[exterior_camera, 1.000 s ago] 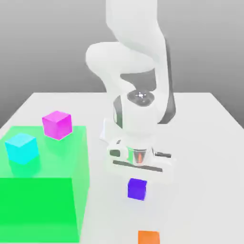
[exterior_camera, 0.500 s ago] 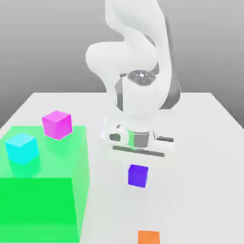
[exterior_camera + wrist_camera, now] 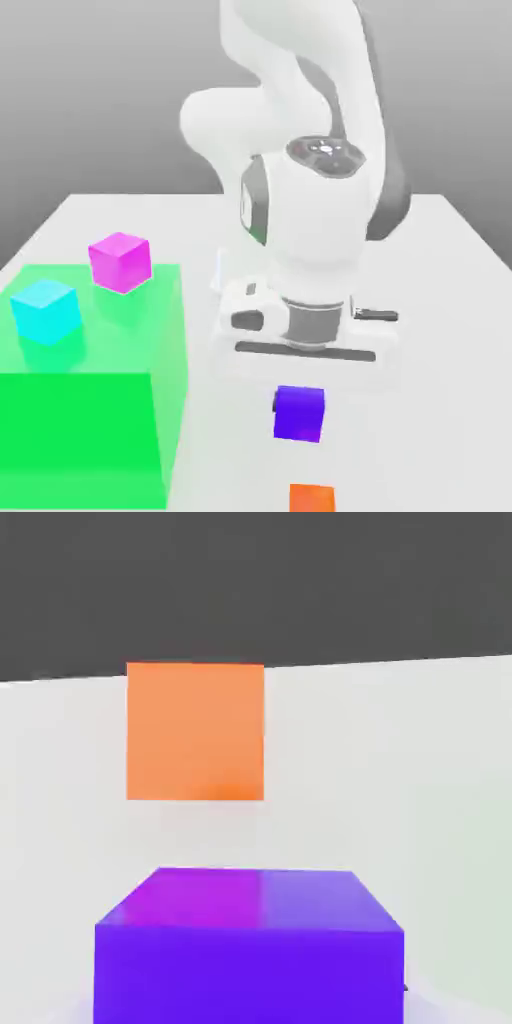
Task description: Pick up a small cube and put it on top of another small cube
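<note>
A: Where is the violet cube (image 3: pixel 299 414) seen?

B: It is seen directly under the gripper (image 3: pixel 303 385), hanging clear of the white table (image 3: pixel 440 330). In the hand view the violet cube (image 3: pixel 250 947) is seen close up, with the orange cube (image 3: pixel 195 731) beyond it on the table (image 3: pixel 400 762).

A: How is the gripper set?

B: It is closed almost fully, and the violet cube is clamped in it. The fingers themselves are hidden behind the hand's body in the exterior view.

A: How is the orange cube (image 3: pixel 312 498) placed against the violet one?

B: In the exterior view it is found below the violet cube, nearer the camera, and the two are kept apart by a strip of bare table. Nothing is stacked on it.

A: What else is seen around the violet cube?

B: To the exterior view's left of it a green block (image 3: pixel 90 440) is set on the table. A pink cube (image 3: pixel 120 262) is seen at the block's far edge, and a cyan cube (image 3: pixel 45 309) is seen on the block's top, further to the left. Both are well apart from the violet cube. The arm (image 3: pixel 300 120) is raised behind and above it.
</note>
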You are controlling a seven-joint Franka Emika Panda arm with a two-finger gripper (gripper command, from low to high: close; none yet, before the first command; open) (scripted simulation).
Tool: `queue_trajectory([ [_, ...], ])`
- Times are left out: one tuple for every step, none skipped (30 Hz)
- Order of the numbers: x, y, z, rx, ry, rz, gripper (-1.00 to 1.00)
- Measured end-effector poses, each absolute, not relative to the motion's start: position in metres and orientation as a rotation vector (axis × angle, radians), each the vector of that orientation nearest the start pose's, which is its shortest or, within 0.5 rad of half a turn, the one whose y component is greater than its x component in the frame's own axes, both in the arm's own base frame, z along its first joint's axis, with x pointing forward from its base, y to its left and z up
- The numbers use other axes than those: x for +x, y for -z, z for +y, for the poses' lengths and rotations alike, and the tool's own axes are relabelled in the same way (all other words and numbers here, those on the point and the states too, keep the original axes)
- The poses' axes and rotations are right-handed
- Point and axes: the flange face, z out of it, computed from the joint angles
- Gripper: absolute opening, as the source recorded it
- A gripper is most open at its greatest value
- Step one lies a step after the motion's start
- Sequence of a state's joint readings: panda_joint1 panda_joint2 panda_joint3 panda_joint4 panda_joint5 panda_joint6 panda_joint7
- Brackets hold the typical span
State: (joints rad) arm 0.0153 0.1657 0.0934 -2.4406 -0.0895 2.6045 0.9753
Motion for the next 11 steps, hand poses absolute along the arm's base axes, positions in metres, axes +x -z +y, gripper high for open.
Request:
queue_trajectory([
  [0.495, -0.239, 0.057, -2.928, 0.017, 1.19, -1.0],
  [0.506, -0.242, 0.059, -2.931, 0.009, 1.16, -1.0],
  [0.513, -0.239, 0.059, -2.932, 0.004, 1.14, -1.0],
  [0.516, -0.23, 0.06, -2.933, 0.002, 1.131, -1.0],
  [0.518, -0.217, 0.06, -2.933, 0.001, 1.126, -1.0],
  [0.519, -0.203, 0.06, -2.934, 0.0, 1.124, -1.0],
  [0.519, -0.19, 0.06, -2.934, 0.0, 1.122, 1.0],
  [0.519, -0.19, 0.06, -2.934, 0.0, 1.122, 1.0],
  [0.519, -0.19, 0.06, -2.934, 0.0, 1.122, 1.0],
  [0.519, -0.19, 0.06, -2.934, 0.0, 1.122, 1.0],
  [0.519, -0.19, 0.06, -2.934, 0.0, 1.122, 1.0],
])
